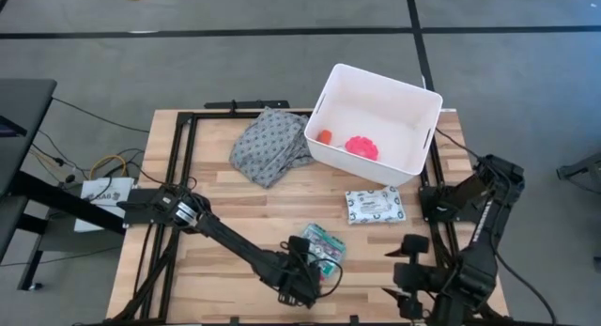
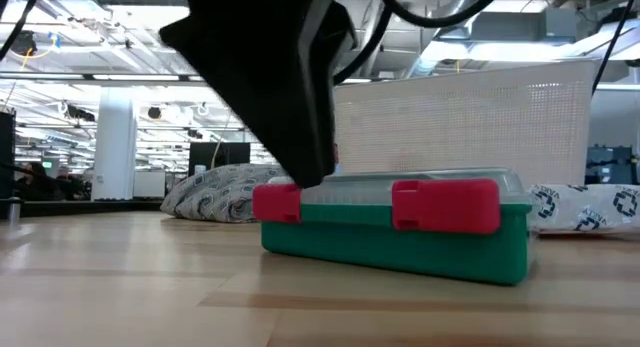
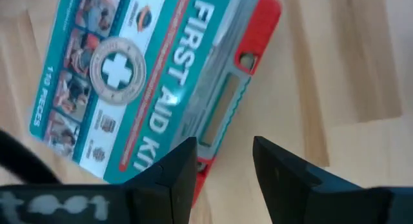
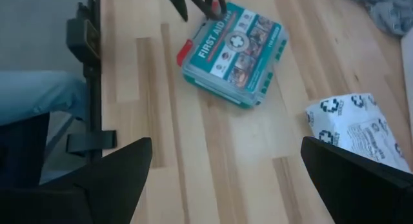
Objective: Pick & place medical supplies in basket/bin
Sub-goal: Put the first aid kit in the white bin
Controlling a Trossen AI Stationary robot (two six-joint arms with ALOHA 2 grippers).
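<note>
Here the left gripper [image 1: 302,281] hangs low at the bottom centre of the high view, fingers apart, over the red-latched edge of the first-aid box [image 1: 324,247]. The box lies just above and right of it, long axis diagonal. One finger perhaps touches the latch side. The right gripper [image 1: 404,270] waits open, lower right.

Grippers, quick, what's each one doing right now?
Left gripper: open, at the first-aid box edge, holding nothing.
Right gripper: open, empty.
</note>
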